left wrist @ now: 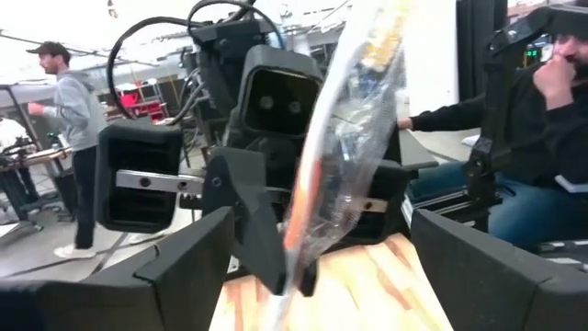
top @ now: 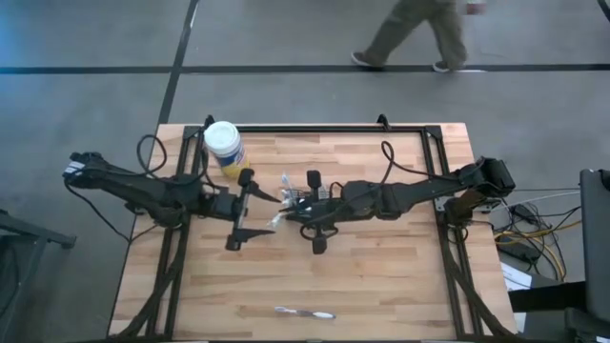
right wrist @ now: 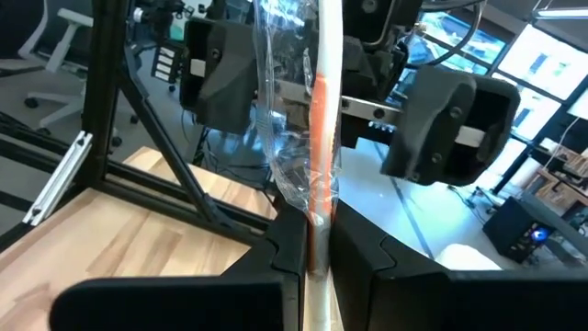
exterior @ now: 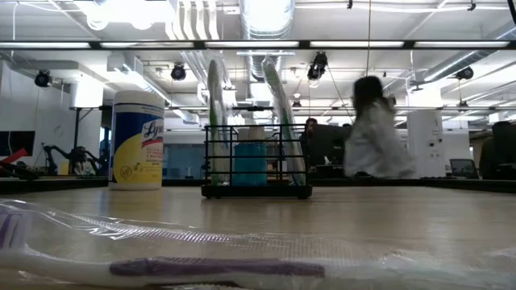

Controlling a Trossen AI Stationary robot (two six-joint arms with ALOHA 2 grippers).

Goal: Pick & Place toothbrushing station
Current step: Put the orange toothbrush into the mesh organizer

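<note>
High view: wood table (top: 381, 295) with both arms meeting mid-table — the left gripper (top: 244, 211) spread wide, holding nothing, the right gripper (top: 303, 211) pinched shut on a wrapped toothbrush (right wrist: 317, 119), orange stripe showing through the clear plastic, held upright between the two. White-capped jar (top: 222, 145) stands at the far left edge of the table, just behind the left arm. The toothbrushing station (exterior: 255, 165) — a black wire caddy with a teal cup and two packaged brushes standing in it — sits mid-table in the low view, beside the jar; from above it's mostly hidden under the grippers. Another wrapped toothbrush (top: 305, 312) lies near the front edge, well apart. People in the room behind. Risk, as I judge it: slick wrap slides in the pinch, or the left fingers snag the plastic and tip the light caddy.
</note>
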